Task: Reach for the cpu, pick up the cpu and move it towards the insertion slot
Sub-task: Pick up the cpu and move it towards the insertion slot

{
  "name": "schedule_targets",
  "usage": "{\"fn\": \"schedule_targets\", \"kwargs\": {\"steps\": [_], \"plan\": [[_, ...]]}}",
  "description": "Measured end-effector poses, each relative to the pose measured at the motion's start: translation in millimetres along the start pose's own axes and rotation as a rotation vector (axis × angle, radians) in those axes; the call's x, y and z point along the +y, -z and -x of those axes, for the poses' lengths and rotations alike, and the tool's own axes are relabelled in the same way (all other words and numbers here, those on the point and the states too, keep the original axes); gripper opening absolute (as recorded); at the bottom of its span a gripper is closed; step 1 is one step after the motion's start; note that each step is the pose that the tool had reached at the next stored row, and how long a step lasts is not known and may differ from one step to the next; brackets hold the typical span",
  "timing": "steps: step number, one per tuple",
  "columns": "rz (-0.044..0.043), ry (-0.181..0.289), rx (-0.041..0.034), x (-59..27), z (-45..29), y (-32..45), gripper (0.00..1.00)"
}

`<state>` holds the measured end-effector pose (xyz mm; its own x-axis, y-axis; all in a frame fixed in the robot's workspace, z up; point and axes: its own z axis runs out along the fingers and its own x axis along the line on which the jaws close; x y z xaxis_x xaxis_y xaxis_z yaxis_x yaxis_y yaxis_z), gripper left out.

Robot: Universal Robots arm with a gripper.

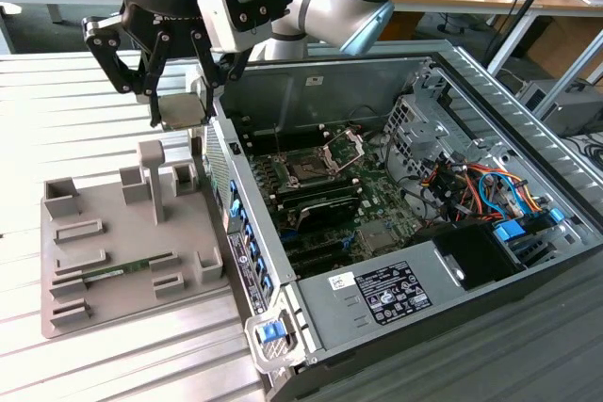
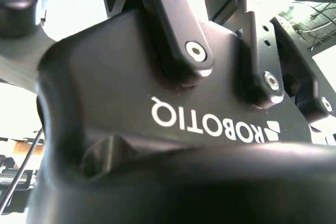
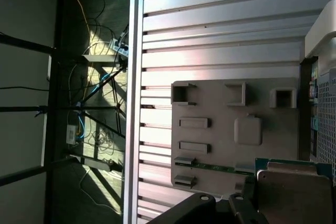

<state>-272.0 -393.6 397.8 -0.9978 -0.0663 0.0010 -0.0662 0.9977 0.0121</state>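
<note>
**Gripper carrying cpu over far end of tray**

Gripper [image 1: 182, 101] is hanging at the exterior view's upper left, above the ribbed metal table [image 1: 57, 101]. Its two black fingers [image 1: 153, 105] are clamping the cpu [image 1: 179, 112] from either side. Cpu is sitting roughly level between them, pale top showing, lifted clear of the grey plastic tray [image 1: 113, 298] underneath. It is hovering over the tray's far end, just beside the side wall of the open computer case [image 1: 240, 233], on the tray's side of that wall.

Insertion slot [image 1: 307, 172] is lying on the motherboard inside the case, toward the exterior view's right of the cpu and well apart from it. Its silver clamp frame [image 1: 345, 146] is standing tilted up, leaving the dark square socket uncovered.

Memory stick [image 1: 122, 268], long and green, is lying in a narrow recess of the tray, apart from the gripper.

In the first wrist view the cpu [image 3: 291, 192] is showing as a pale square plate with a thin teal edge, and a dark finger [image 3: 247, 211] is touching its side. Tray [image 3: 215, 108] is lying beyond it on the table [image 3: 220, 30], with the memory stick [image 3: 212, 167] seated in its recess.
</note>
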Motion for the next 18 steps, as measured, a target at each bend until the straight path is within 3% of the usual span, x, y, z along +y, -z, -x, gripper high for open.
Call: {"fn": "schedule_targets", "kwargs": {"steps": [18], "plan": [[0.0000, 0.000, 0.0000, -0.9, 13.8, 0.0, 0.55]]}}
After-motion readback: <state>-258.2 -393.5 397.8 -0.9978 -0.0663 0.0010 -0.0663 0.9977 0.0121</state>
